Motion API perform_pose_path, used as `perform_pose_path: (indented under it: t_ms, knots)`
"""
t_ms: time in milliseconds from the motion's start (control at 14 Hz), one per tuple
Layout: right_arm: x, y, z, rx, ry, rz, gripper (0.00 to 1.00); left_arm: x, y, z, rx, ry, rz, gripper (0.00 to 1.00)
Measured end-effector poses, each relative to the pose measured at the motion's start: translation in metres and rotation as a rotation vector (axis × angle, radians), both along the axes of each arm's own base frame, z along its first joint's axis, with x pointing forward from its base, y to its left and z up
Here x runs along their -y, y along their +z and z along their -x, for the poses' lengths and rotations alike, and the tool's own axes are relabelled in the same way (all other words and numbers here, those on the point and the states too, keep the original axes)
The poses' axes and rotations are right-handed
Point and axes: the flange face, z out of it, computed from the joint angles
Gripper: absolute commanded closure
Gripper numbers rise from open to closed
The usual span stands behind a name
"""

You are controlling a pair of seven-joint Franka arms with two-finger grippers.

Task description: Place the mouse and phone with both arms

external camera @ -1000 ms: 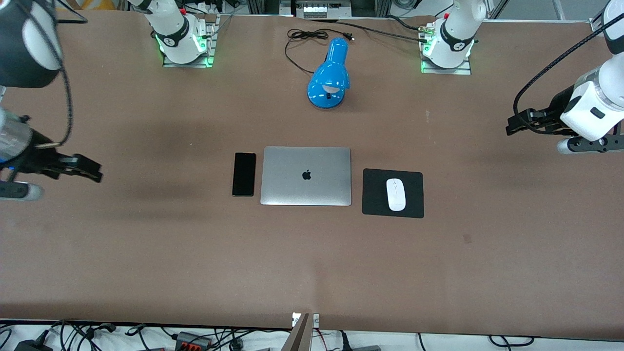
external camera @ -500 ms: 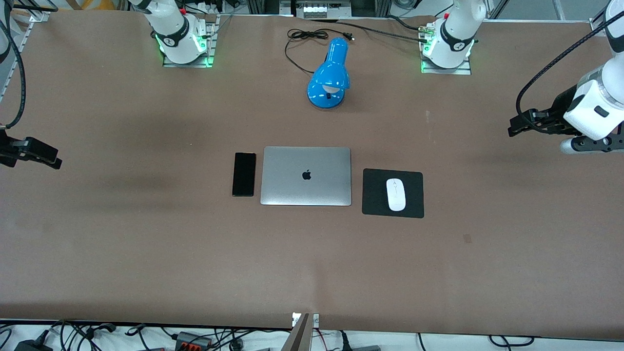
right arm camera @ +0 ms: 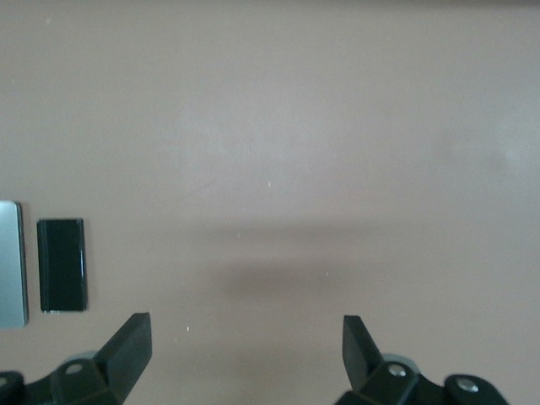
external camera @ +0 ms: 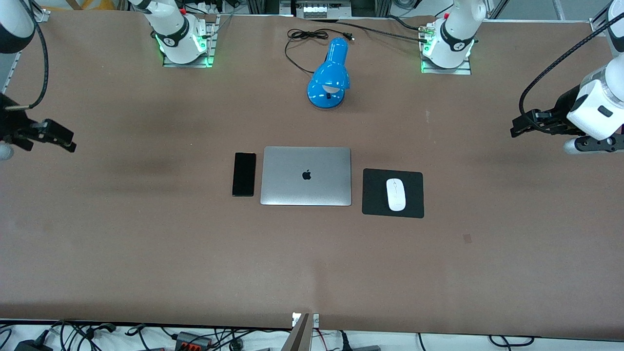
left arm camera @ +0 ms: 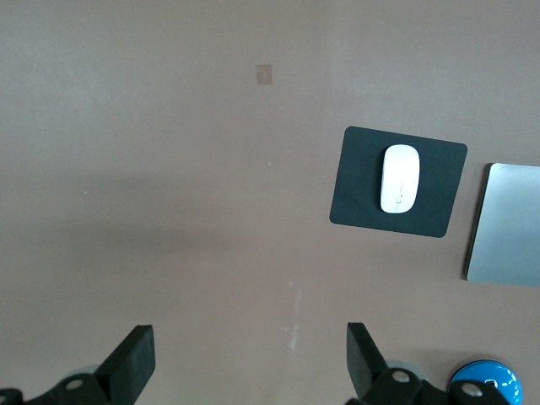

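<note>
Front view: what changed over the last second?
The right hand pulled back toward its end of the table, then shifted toward the robots' bases, holding nothing. The left hand drifted slightly toward its end of the table, also holding nothing. Both hands are open. The phone, laptop, mouse on its mouse pad and blue lamp stayed put.

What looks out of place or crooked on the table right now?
Nothing stands out. The phone lies straight beside the closed laptop, the mouse sits squarely on its black pad, and the blue lamp stands on its base, cord loosely coiled.
</note>
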Motion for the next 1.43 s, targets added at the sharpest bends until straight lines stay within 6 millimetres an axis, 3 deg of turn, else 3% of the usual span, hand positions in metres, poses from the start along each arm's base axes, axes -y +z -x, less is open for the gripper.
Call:
perform_pose_path:
  t_ms: [143, 357, 1429]
  knots:
    - [-0.002, 0.003, 0.017, -0.002, 0.002, 0.001, 0.0, 0.0, 0.001, 0.0, 0.002, -0.001, -0.002, 0.0]
    - [-0.003, 0.002, 0.027, 0.0, 0.005, 0.001, 0.0, -0.004, 0.001, 0.0, 0.002, 0.004, -0.003, 0.0]
    - [-0.001, -0.002, 0.027, -0.008, -0.001, -0.04, 0.0, -0.006, 0.001, 0.0, 0.003, 0.007, -0.003, 0.0]
